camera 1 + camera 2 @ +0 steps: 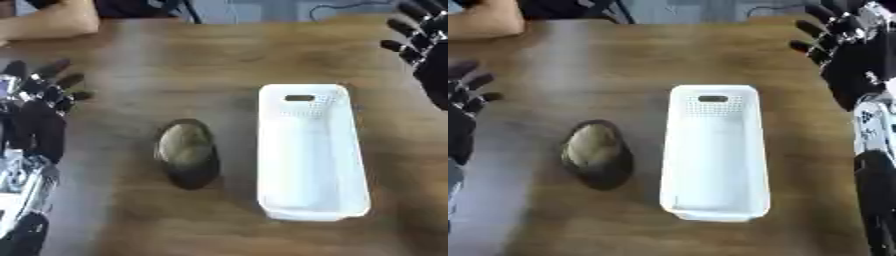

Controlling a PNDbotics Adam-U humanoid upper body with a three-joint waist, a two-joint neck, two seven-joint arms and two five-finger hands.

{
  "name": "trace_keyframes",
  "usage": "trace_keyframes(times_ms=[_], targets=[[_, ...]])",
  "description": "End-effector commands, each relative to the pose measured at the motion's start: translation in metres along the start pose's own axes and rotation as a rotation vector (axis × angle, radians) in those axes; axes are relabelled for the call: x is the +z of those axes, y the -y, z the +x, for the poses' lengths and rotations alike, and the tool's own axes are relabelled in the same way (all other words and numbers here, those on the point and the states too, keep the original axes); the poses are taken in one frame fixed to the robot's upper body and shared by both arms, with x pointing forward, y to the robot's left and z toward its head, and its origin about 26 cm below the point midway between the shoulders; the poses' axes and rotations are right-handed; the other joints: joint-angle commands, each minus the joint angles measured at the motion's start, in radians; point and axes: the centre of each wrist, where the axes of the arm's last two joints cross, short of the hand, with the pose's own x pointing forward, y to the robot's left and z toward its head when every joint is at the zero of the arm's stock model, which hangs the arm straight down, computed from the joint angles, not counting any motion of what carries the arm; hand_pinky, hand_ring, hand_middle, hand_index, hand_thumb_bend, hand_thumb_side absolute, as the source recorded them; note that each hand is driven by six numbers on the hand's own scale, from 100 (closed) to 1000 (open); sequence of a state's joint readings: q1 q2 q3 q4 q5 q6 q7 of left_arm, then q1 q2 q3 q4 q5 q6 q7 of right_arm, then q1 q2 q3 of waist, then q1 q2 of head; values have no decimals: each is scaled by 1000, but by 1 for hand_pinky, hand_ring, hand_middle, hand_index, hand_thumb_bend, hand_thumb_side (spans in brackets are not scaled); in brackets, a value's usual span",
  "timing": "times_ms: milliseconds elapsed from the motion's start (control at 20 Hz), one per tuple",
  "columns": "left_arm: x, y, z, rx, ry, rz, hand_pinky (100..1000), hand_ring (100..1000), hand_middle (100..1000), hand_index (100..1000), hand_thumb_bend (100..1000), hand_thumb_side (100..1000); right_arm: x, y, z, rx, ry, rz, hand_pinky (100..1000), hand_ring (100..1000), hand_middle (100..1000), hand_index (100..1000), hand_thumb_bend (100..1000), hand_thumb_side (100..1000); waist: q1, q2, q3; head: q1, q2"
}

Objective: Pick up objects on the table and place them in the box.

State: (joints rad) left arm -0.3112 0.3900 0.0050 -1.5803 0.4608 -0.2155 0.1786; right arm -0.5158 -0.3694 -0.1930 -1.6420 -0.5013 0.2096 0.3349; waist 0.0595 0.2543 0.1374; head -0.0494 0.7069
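Clearly I am starting out: my left hand [39, 117] and right hand [855, 60] are hovering fingers spread, holding nothing, the dark oval object [186, 152] and the white box [311, 150] lying between them, ungrasped; reaching comes next.

Here's the tabletop [175, 65], and the box [311, 150] sits right of centre, lying lengthwise away from the robot, with its handle slot at the far end. Just to its left, close but apart from it, lies a rounded object [186, 152] flat on the tabletop, level with the box's middle stretch. Nothing shows inside the box. Out at the left edge, the left hand [39, 107] hangs with fingers spread, well clear of the object. At the far right, beyond the box's far corner, the right hand [846, 50] is up with fingers spread too.
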Motion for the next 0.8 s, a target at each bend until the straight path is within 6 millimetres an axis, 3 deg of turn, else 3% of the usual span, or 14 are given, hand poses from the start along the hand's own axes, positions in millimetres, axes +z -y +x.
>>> trace_keyframes(times_ms=[50, 250, 350, 400, 500, 550, 600, 700, 800], targets=[[-7, -5, 13, -28, 42, -12, 589, 758, 788, 743, 100, 1000, -1, 1, 12, 29, 27, 11, 805, 926, 943, 1000, 100, 1000, -1, -13, 1, 9, -14], [-7, -7, 13, -57, 42, -15, 584, 755, 788, 745, 100, 1000, -1, 0, 13, 29, 28, 12, 806, 926, 943, 1000, 100, 1000, -1, -12, 0, 10, -17], [-8, -17, 16, -207, 55, -36, 585, 736, 776, 767, 100, 1000, -1, 0, 13, 31, 27, 12, 806, 926, 943, 1000, 100, 1000, 0, -13, 0, 9, -18], [-9, -23, 19, -327, 64, -60, 597, 725, 765, 779, 100, 1000, -1, 1, 13, 31, 27, 12, 806, 926, 943, 1000, 100, 1000, 0, -13, 0, 8, -19], [-14, -42, 35, -674, 78, -173, 651, 751, 778, 825, 100, 813, 0, 1, 13, 34, 25, 10, 806, 926, 943, 1000, 100, 1000, 1, -13, 1, 6, -20], [-15, -45, 42, -847, 81, -230, 657, 754, 779, 830, 100, 797, 0, 1, 13, 35, 25, 9, 806, 926, 943, 1000, 100, 1000, 1, -13, 1, 6, -21], [-17, -47, 51, -1039, 81, -318, 697, 774, 788, 863, 178, 700, 0, 2, 13, 36, 24, 10, 807, 926, 943, 1000, 100, 1000, 2, -13, 0, 6, -22], [-19, -39, 64, -1415, 94, -474, 707, 780, 787, 866, 243, 668, 0, 1, 12, 35, 24, 11, 808, 926, 943, 1000, 100, 1000, 1, -13, -1, 7, -23], [-17, -28, 67, -1645, 114, -548, 708, 781, 786, 866, 245, 666, 0, 1, 12, 34, 23, 12, 808, 926, 943, 1000, 100, 1000, 1, -14, -1, 7, -23]])
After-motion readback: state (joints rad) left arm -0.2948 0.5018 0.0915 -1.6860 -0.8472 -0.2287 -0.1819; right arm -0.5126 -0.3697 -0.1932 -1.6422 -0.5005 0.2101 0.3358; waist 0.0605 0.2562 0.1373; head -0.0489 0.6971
